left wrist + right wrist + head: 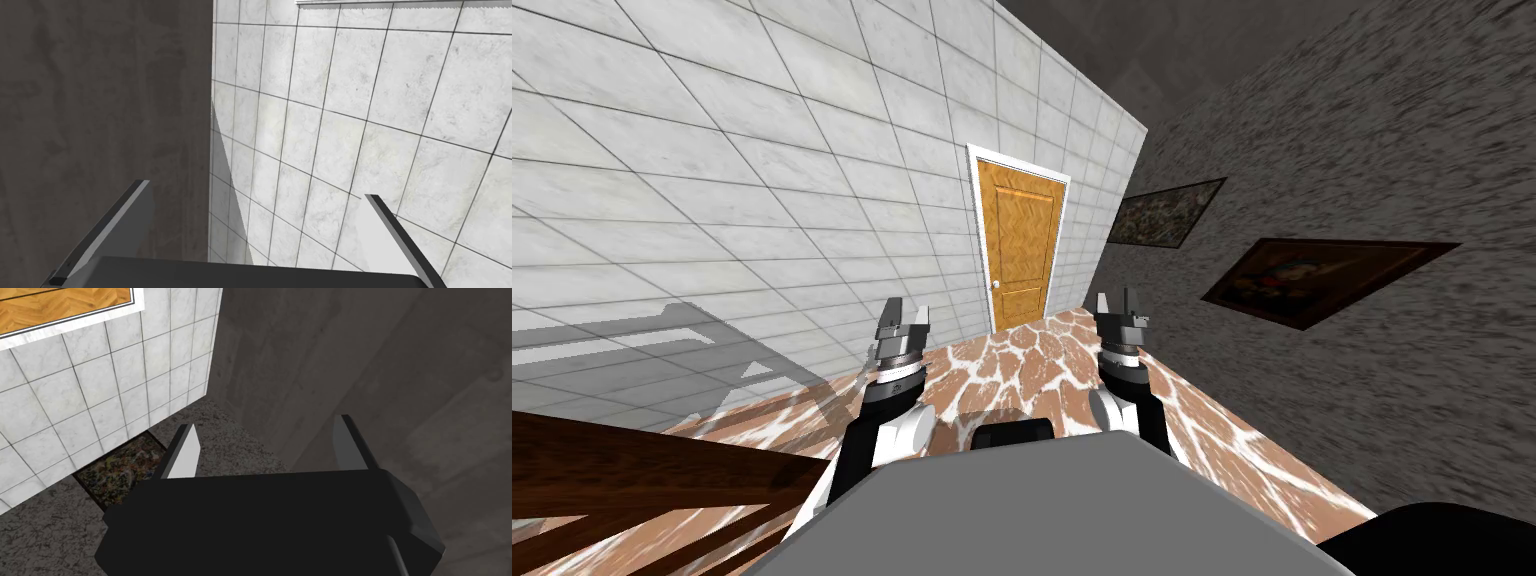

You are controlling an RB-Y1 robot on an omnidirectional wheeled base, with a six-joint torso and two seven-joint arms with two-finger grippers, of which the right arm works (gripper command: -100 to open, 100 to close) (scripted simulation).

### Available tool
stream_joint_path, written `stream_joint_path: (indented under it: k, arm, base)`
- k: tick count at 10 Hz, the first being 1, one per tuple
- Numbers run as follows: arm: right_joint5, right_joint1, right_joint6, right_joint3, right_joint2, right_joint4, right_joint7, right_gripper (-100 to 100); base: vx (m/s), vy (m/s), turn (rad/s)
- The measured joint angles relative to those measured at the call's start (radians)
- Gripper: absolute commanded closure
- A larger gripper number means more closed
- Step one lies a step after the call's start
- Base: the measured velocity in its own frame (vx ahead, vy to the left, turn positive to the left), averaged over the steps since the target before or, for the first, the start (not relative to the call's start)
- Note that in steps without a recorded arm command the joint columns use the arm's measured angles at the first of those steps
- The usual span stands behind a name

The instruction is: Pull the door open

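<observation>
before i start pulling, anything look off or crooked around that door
Nothing stands out. The door sits shut and square in its frame, knob in place; the two wall pictures slant only with the camera.

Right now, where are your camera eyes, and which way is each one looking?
Head view: on my head, looking down and forward to the brown door; my left gripper and right gripper show, both open.
Left wrist view: on my left hand, facing the white tiled wall between its fingers.
Right wrist view: on my right hand, facing a painting and the door's corner past its fingers.
Shared: head and right wrist views both show the door and painting.
</observation>
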Motion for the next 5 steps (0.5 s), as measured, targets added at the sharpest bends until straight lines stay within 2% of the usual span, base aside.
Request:
stream_joint_path:
  k: [3, 5]
  arm:
    - [-0.03, -0.015, -0.008, -0.006, -0.016, 0.057, -0.051, -100]
    - [-0.042, -0.026, -0.016, -0.001, -0.019, 0.095, -0.078, -100]
  base:
    - [0.099, 0.024, 0.138]
    - [0.1, 0.003, 0.1]
